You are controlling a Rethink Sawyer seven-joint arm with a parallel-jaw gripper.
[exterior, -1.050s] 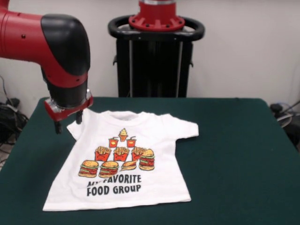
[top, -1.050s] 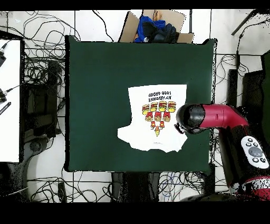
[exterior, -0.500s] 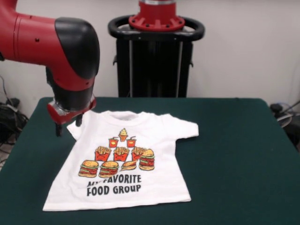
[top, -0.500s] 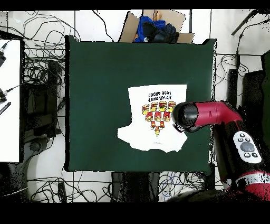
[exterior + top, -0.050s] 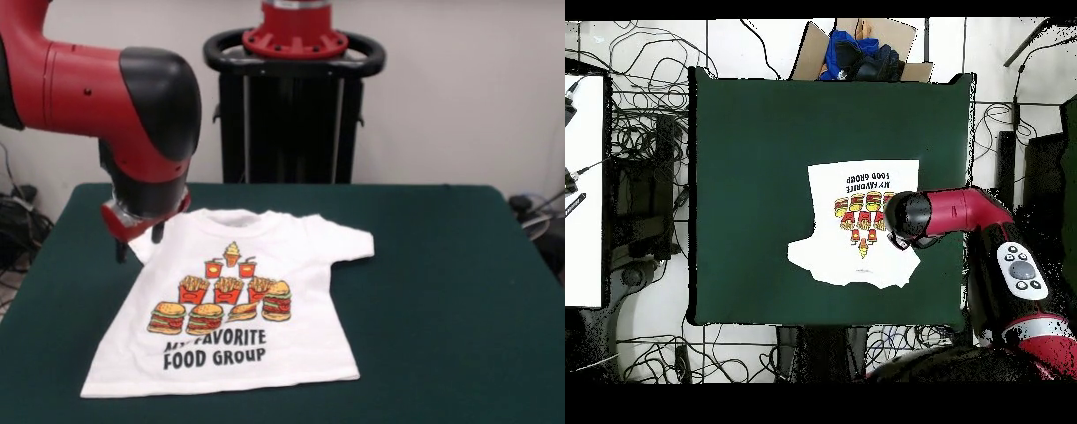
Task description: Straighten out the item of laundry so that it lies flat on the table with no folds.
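Note:
The item of laundry (image 5: pixel 231 305), a white T-shirt printed with burgers, fries and black text, lies print-up on the green table (image 5: pixel 441 291). Its body looks flat and its right sleeve is spread out. My gripper (image 5: pixel 139 243) hangs open just above the shirt's left sleeve, with one finger over the table and the other over the cloth. Nothing is held between them, and part of that sleeve is hidden behind the gripper. In the overhead view the arm's head (image 5: pixel 907 218) covers the gripper, at the edge of the shirt (image 5: pixel 860 215) on the table (image 5: pixel 755 180).
The black pedestal (image 5: pixel 294 106) stands behind the table's far edge. A cardboard box holding blue cloth (image 5: pixel 858 55) sits past one table edge. Cables cover the floor around the table, and a white bench (image 5: pixel 583 190) stands at the left.
The arm has shifted right in the front view, carrying the gripper a little closer over the sleeve. The shirt has not moved.

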